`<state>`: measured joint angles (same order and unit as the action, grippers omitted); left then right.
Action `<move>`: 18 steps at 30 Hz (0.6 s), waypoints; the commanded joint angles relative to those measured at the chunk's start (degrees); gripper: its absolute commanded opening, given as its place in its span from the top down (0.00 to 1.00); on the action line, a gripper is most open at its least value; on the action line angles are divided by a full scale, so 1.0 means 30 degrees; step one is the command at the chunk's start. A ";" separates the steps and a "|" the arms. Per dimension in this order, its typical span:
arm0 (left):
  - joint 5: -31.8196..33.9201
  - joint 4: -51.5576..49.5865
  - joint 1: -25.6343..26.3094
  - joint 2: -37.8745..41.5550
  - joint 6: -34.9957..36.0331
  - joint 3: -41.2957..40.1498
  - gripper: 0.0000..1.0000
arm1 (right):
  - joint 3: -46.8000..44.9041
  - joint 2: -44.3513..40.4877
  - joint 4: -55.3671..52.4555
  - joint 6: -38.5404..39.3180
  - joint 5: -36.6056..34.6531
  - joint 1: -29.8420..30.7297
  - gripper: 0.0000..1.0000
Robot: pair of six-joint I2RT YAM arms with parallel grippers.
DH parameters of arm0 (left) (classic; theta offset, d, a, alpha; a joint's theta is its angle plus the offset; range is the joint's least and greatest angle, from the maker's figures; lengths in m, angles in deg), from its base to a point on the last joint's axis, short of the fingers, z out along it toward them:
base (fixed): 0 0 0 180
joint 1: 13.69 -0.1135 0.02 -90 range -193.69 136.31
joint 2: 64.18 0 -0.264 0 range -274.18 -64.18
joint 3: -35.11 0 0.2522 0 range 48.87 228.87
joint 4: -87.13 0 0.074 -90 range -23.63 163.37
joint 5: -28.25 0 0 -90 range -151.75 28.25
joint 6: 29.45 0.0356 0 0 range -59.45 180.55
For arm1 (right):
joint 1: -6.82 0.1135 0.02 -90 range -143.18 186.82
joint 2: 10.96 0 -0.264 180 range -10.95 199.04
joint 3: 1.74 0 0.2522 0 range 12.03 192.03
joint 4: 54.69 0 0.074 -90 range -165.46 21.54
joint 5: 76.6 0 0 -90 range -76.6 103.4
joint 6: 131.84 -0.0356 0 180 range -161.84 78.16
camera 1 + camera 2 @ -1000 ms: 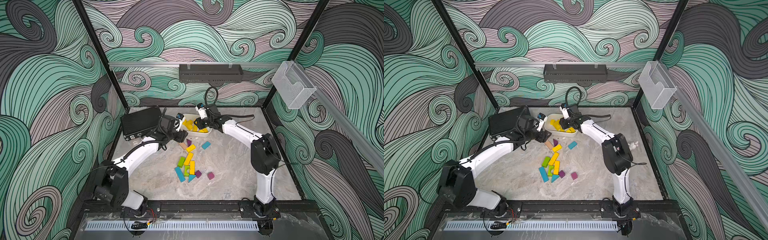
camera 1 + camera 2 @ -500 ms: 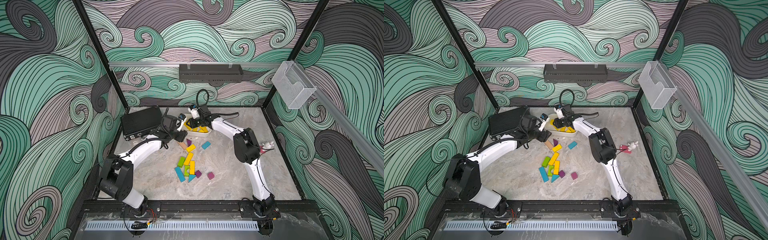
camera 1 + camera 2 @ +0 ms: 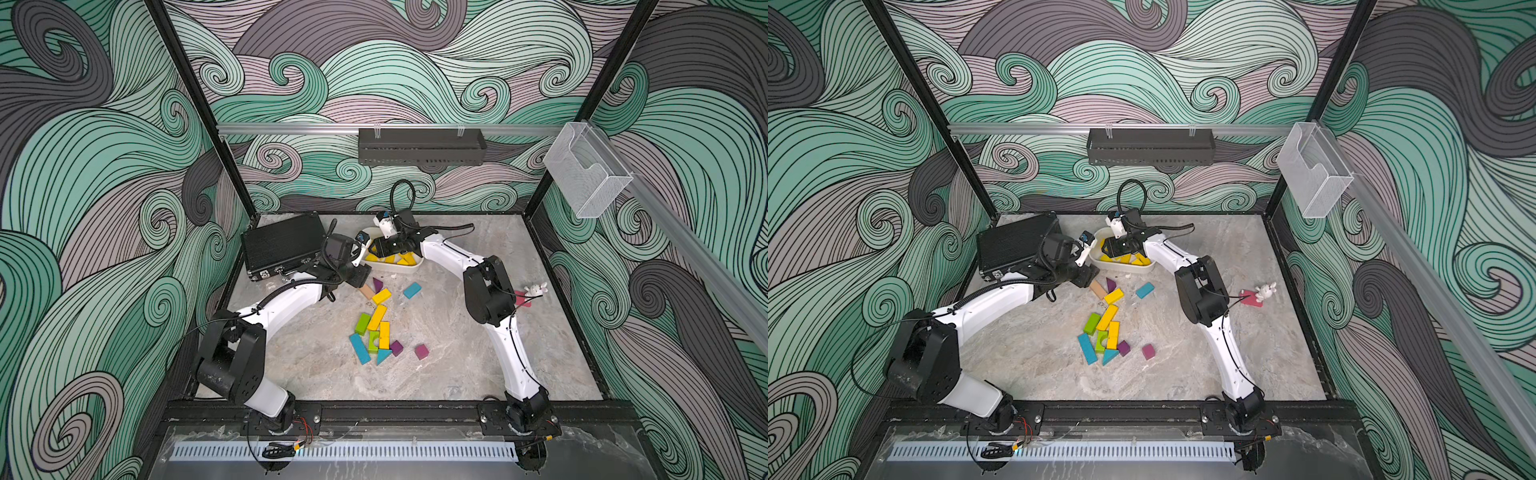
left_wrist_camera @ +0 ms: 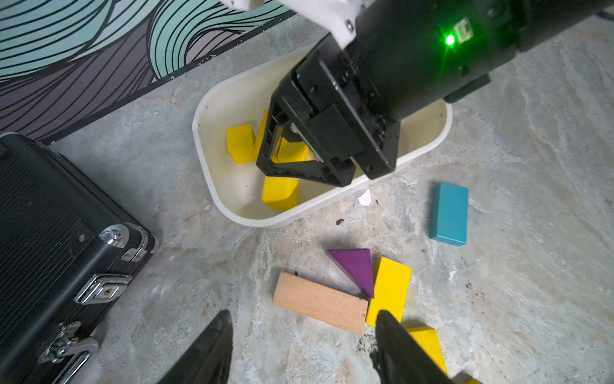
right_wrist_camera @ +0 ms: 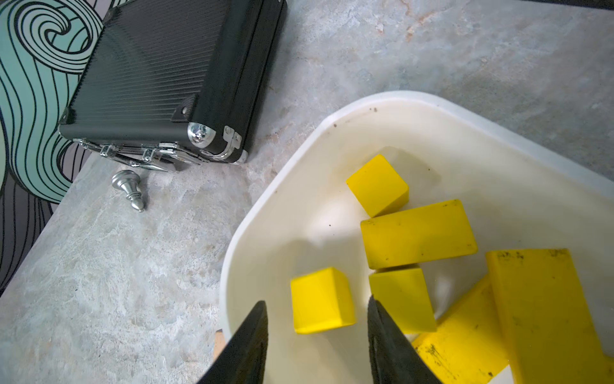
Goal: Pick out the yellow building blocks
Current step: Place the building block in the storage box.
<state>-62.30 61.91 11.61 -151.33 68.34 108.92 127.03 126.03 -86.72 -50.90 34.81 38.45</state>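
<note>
Several yellow building blocks (image 5: 418, 232) lie in the white bin (image 5: 252, 216) at the back of the table. My right gripper (image 5: 315, 301) hangs open over the bin. A blurred yellow cube (image 5: 322, 301) sits free below the gap between its fingers. Three more yellow bars (image 3: 377, 316) lie among the loose blocks in the middle of the table, seen in both top views (image 3: 1107, 316). My left gripper (image 4: 303, 314) is open and empty well above the table, with a yellow bar (image 4: 388, 289) by one fingertip.
A black case (image 3: 282, 245) stands at the back left, with a silver chess pawn (image 5: 129, 188) beside it. A tan bar (image 4: 319, 302), a purple triangle (image 4: 355, 266) and a teal block (image 4: 448, 212) lie near the bin. Green, teal and purple blocks (image 3: 362, 324) surround the yellow bars. A small white toy (image 3: 534, 289) sits at the right.
My right gripper has swung left over the bin and opened, and the yellow cube has left its fingers. The left gripper has barely moved.
</note>
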 commanded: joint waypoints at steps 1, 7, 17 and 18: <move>0.0385 0.0163 0.0193 0.0429 0.0281 0.0049 0.32 | 0.0414 0.0111 -0.0415 0.0057 0.0274 0.0118 0.48; 0.0583 0.0152 0.0474 0.0392 0.0511 0.0109 0.32 | 0.0087 -0.0519 -0.0651 0.0126 0.0245 0.0122 0.49; 0.0506 0.0121 0.0598 0.0242 0.0605 0.0227 0.32 | -0.0865 -0.1649 -0.0523 0.0002 -0.0199 0.0131 0.50; 0.0508 0.0112 0.0590 0.0144 0.0596 0.0256 0.32 | -0.1001 -0.1769 -0.0441 -0.0026 -0.0251 0.0111 0.50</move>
<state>-61.28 61.86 13.08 -151.33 69.22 108.92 125.12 124.31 -88.05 -50.90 34.79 38.45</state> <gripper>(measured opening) 0.682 0.504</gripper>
